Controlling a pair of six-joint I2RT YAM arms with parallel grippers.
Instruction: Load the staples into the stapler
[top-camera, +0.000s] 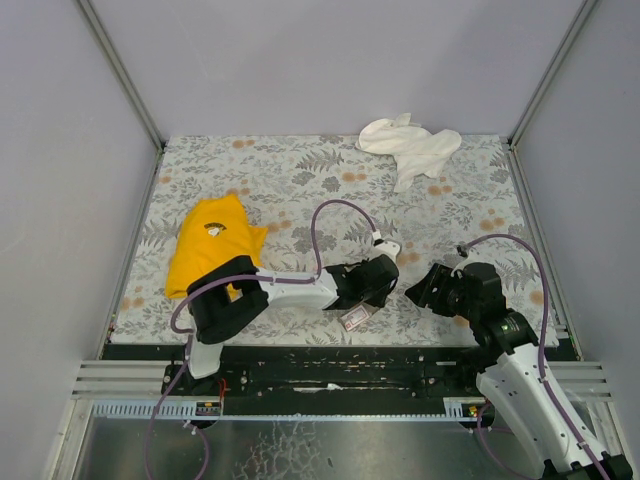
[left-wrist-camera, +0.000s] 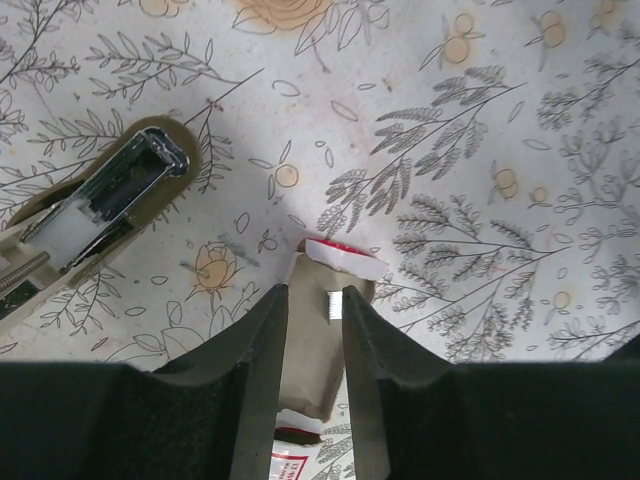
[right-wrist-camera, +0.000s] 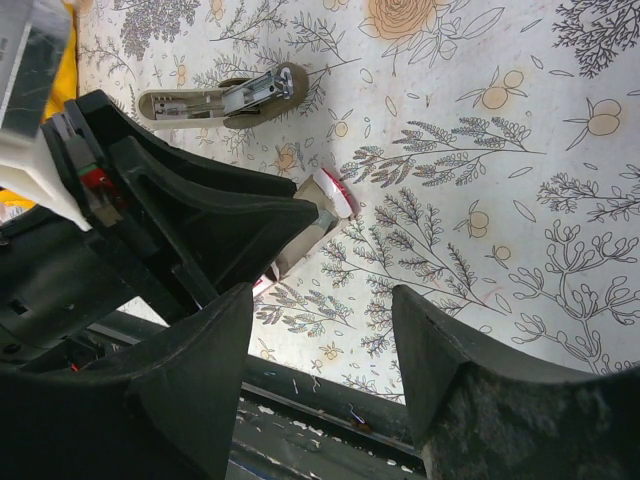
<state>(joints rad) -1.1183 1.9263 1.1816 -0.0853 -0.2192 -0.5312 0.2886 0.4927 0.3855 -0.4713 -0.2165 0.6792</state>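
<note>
Staple box: the white-and-red cardboard staple box (top-camera: 355, 318) lies on the floral-printed tabletop (top-camera: 300, 180) near its front edge, between the two arms, with its pale label facing up
Tray: the grey-brown sliding tray (left-wrist-camera: 315, 370) is pulled out of the box; it is plain matt card, with a red-and-white end at its far side
Staples: a short silvery metal strip of staples (left-wrist-camera: 330, 303) sits in the tray, right against the inner face of one left finger
Left fingers: the black left gripper (left-wrist-camera: 315, 295) points down over the tray, its fingers a narrow gap apart with bare tray floor between them; they are clamped on nothing that shows
Left arm: it is stretched low along the front edge towards the right, with the wrist bent down over the box
Right fingers: the right gripper (right-wrist-camera: 322, 300) has its fingers spread wide and holds nothing, above the tabletop just beside the left gripper
Stapler: the small pale plastic stapler (left-wrist-camera: 110, 205) lies flat on the tabletop near the tray but apart from it, its silvery metal channel exposed
Middle left: a crumpled yellow cloth (top-camera: 210, 250)
Far edge: a rumpled white cloth (top-camera: 410, 145)
</note>
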